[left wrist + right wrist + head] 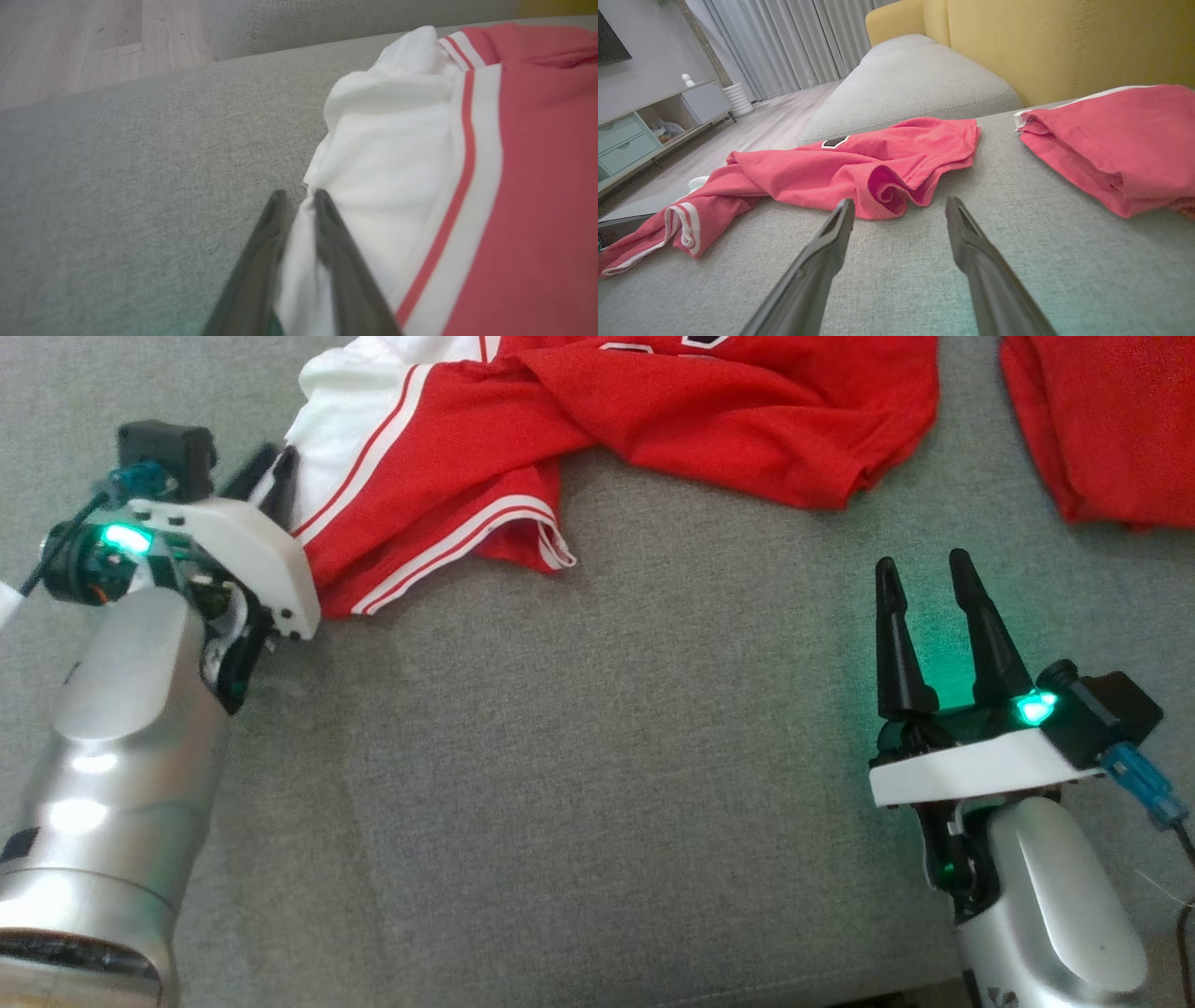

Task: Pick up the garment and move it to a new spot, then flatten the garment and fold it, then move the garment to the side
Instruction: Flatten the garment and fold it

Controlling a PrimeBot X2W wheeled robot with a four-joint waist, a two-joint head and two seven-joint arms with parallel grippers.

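Note:
A crumpled red garment (597,420) with white panels and stripes lies on the grey sofa seat (607,756) at the top of the head view. My left gripper (271,476) sits at its white left edge. In the left wrist view the two dark fingers (336,252) stand close together, closing on a fold of the garment's white cloth (420,163) between them, with the gripper (296,193) down on the seat. My right gripper (924,565) hovers open over bare seat, below and right of the garment. The right wrist view has its open gripper (900,207) just short of the garment's (840,172) hem.
A second red garment (1102,420), folded, lies at the top right of the seat (1111,135). Behind it rises a yellow backrest (1064,42). The seat's left edge drops to a wooden floor (70,42). A low cabinet (640,126) stands across the room.

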